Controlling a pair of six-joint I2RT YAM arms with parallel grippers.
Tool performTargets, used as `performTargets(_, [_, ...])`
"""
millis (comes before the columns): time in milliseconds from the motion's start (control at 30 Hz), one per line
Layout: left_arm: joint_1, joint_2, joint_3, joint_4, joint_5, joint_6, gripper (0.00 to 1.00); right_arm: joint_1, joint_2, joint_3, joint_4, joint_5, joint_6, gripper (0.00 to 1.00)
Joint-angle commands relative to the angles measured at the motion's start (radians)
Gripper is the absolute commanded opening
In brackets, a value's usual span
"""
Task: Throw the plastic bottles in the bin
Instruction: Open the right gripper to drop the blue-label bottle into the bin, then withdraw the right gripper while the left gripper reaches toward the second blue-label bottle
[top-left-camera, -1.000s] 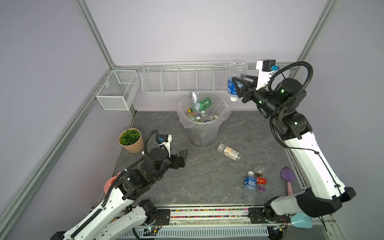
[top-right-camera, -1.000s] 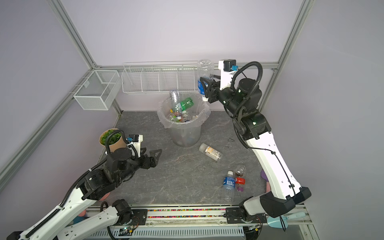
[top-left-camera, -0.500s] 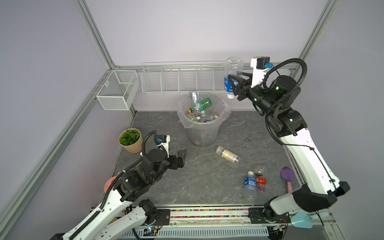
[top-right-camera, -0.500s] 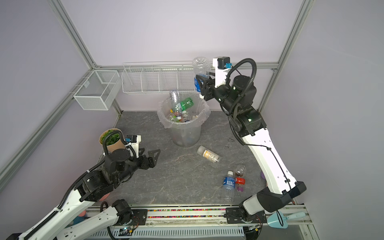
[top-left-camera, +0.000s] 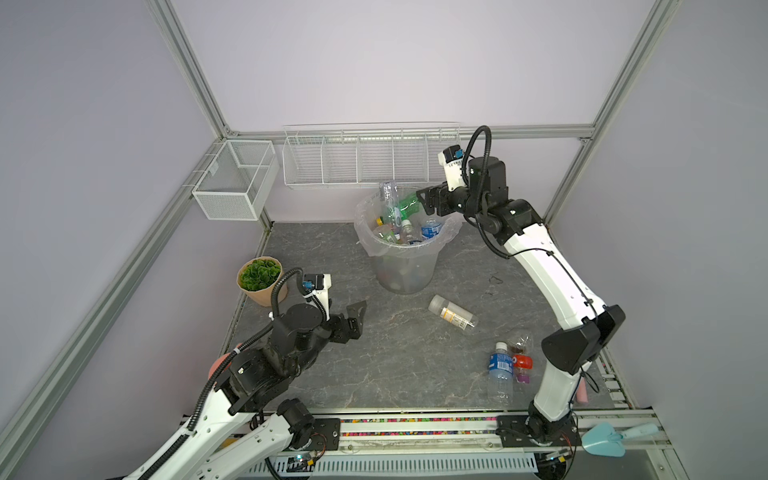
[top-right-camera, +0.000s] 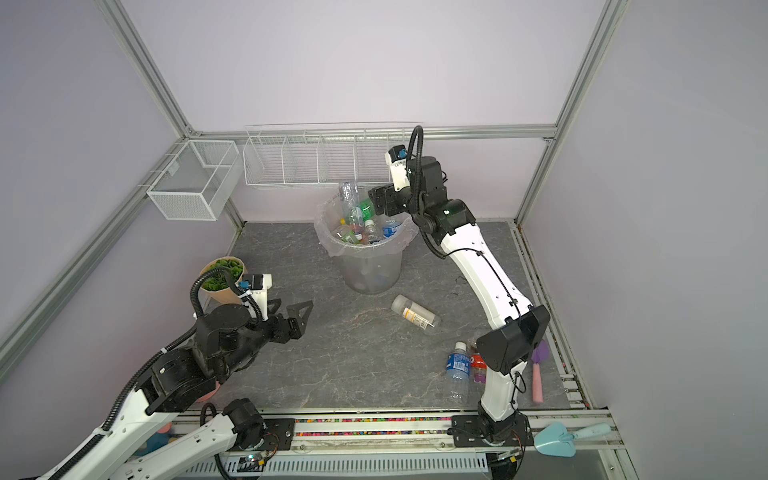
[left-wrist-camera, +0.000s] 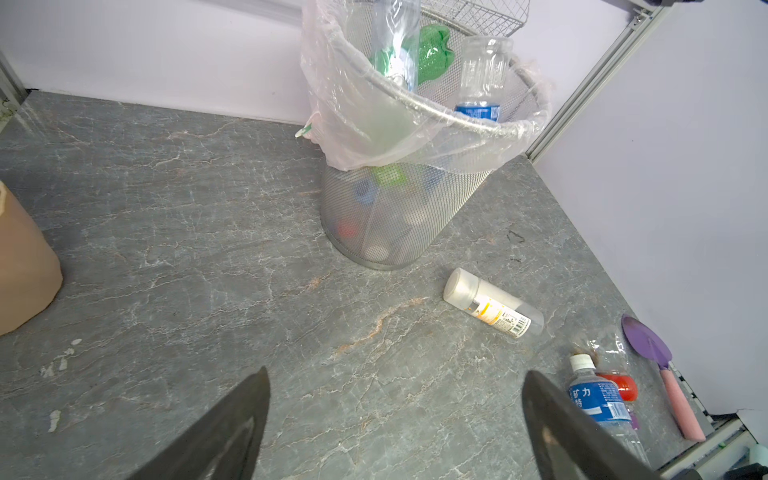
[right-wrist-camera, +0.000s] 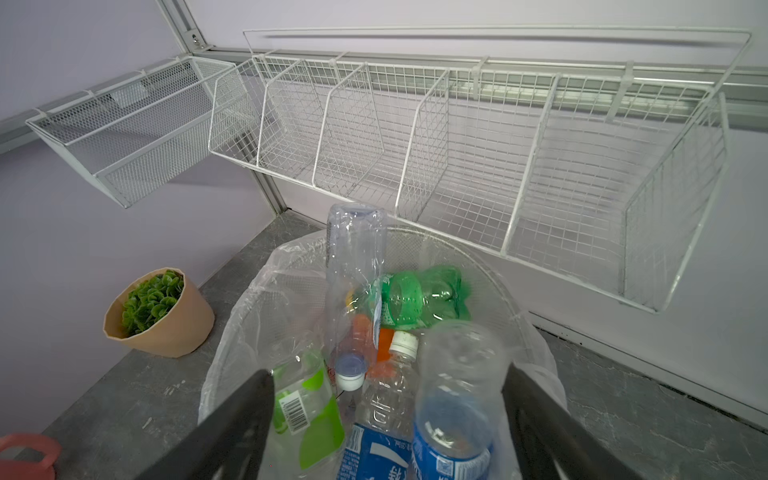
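Plastic bottles (right-wrist-camera: 390, 374) fill the grey mesh bin (top-left-camera: 401, 270), which is lined with a clear bag and stands at the back of the table (top-left-camera: 374, 374). Among them are a green bottle (right-wrist-camera: 419, 295), a tall clear bottle (right-wrist-camera: 353, 270) poking above the rim, and a blue-labelled bottle (right-wrist-camera: 457, 395) sitting in the heap. The right gripper (top-left-camera: 424, 200) hangs over the bin's rim, jaws spread wide and gripping nothing. Three more lie on the table by the right arm: a yellow-labelled bottle (top-left-camera: 453, 319), a white-capped bottle (top-left-camera: 500, 370) and, just beside it, a crushed clear bottle (top-left-camera: 521, 359). The left gripper (top-right-camera: 286, 311) hovers above the table, jaws apart and empty, near a tan pot (top-left-camera: 266, 295) holding a green plant (top-left-camera: 259, 273).
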Motion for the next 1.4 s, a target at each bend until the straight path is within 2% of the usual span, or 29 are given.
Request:
performTargets(0, [0.005, -0.006, 0.007, -0.027, -0.024, -0.007, 0.94, 0.007, -0.104, 0.009, 0.077, -0.007, 0.007, 0.88])
performTargets(267, [0.005, 0.011, 0.006, -0.01, -0.014, -0.002, 0.94, 0.007, -0.216, -0.079, 0.101, -0.003, 0.001, 0.88])
performTargets(500, [0.005, 0.049, 0.015, 0.002, 0.0, 0.01, 0.94, 0.007, -0.361, -0.237, 0.122, 0.032, -0.024, 0.88])
performTargets(767, [0.005, 0.095, 0.025, 0.028, 0.043, 0.021, 0.93, 0.004, -0.549, -0.47, 0.14, 0.126, -0.038, 0.88])
performTargets(967, [-0.008, 0.18, 0.043, 0.054, 0.079, 0.034, 0.92, -0.007, -0.651, -0.58, 0.08, 0.158, -0.042, 0.88])
performTargets(1100, [-0.058, 0.244, 0.067, 0.068, 0.074, 0.053, 0.92, -0.023, -0.713, -0.663, 0.025, 0.181, -0.024, 0.88])
performTargets(1200, [-0.101, 0.313, 0.09, 0.086, 0.078, 0.065, 0.92, -0.04, -0.764, -0.733, 0.0, 0.199, 0.012, 0.88])
performTargets(1367, [-0.125, 0.434, 0.134, 0.119, 0.13, 0.042, 0.92, -0.076, -0.821, -0.802, -0.083, 0.255, 0.108, 0.88])
